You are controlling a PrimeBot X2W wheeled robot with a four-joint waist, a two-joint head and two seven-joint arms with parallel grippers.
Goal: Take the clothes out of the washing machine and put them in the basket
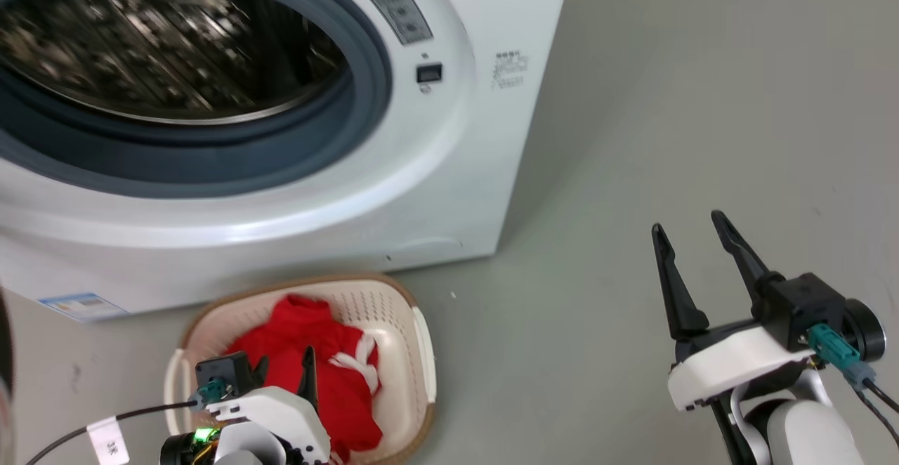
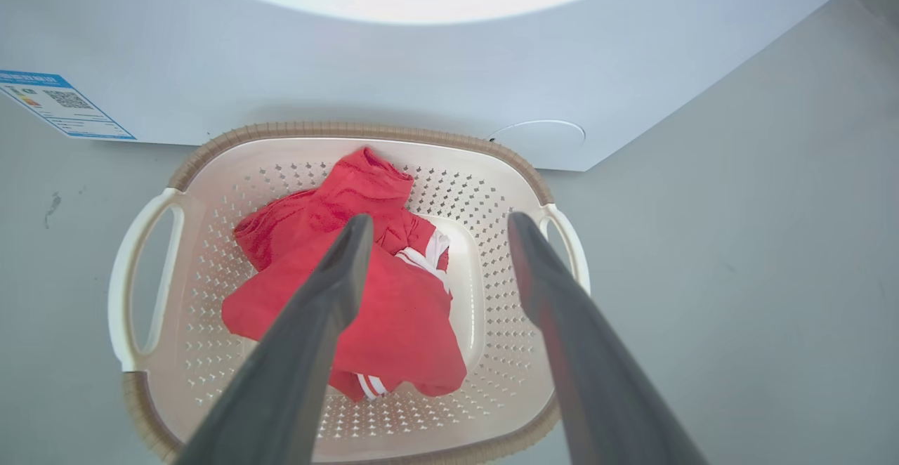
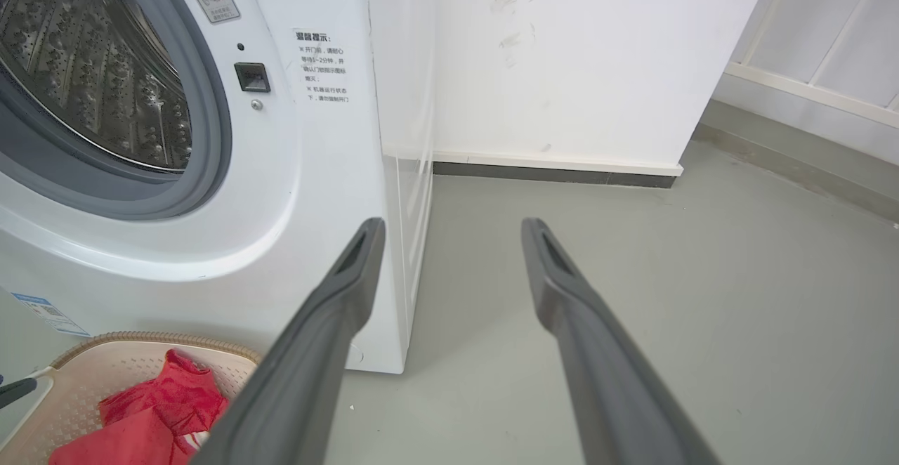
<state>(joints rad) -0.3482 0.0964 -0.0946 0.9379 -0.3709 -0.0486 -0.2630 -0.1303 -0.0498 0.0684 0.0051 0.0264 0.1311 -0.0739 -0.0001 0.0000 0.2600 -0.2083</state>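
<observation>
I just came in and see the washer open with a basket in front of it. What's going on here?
The robot is unloading the washing machine into the basket, which sits on the floor in front of it. The red clothes lie bunched in the basket, and the part of the drum in view looks like bare steel. The left gripper hangs open well above the clothes, holding nothing. The right gripper is open over the floor, off to the machine's right.
</observation>
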